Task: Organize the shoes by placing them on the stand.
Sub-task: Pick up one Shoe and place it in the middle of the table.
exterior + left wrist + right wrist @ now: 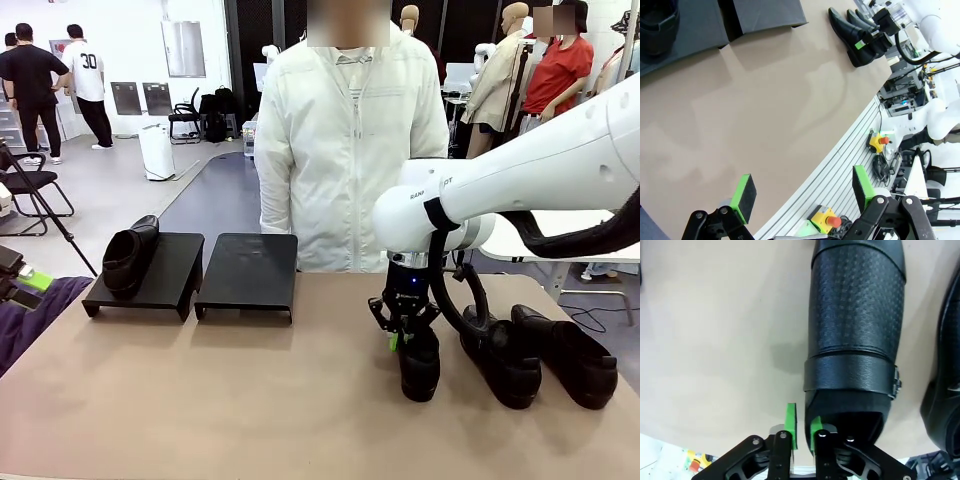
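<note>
Right jaws: clamping rim of black leather slip-on shoe (420,372) directly beneath them.
Left jaws: hanging wide open.

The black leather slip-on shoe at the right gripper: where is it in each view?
Front view: black leather shoe, lower right of centre, leftmost of three.
Left wrist view: shoe at top right.
Right wrist view: shoe centre-right, large.
Shared landmark: right gripper with green pads at its heel.
</note>
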`<state>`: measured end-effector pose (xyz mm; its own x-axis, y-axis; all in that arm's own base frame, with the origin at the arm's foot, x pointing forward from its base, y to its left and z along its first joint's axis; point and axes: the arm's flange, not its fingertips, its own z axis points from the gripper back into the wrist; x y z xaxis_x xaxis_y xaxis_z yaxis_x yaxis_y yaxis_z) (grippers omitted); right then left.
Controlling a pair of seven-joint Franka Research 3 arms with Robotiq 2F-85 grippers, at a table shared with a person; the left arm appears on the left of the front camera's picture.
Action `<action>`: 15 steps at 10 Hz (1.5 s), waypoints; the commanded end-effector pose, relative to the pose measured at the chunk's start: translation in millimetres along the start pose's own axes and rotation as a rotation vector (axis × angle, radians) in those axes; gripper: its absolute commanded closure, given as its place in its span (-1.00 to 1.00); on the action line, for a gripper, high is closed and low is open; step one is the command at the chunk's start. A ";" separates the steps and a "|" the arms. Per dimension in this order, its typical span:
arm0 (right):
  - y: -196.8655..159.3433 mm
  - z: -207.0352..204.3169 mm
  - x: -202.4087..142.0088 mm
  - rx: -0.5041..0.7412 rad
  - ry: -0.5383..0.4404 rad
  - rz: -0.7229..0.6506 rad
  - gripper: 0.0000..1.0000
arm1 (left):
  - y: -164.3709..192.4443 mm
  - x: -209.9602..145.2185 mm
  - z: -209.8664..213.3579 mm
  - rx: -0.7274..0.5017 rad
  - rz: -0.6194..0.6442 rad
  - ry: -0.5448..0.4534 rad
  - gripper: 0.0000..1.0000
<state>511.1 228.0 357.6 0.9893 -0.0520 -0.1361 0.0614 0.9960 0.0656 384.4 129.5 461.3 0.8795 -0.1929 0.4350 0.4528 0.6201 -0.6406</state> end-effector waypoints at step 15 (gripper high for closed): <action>-59.6 158.3 -147.6 0.102 -0.132 0.091 1.00 | -1.6 -1.9 1.8 -0.001 0.002 0.005 -1.00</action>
<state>360.3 159.2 522.2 0.9995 0.0301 0.0039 -0.0303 0.9829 0.1817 384.4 129.7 461.2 0.8797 -0.1926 0.4347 0.4524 0.6203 -0.6407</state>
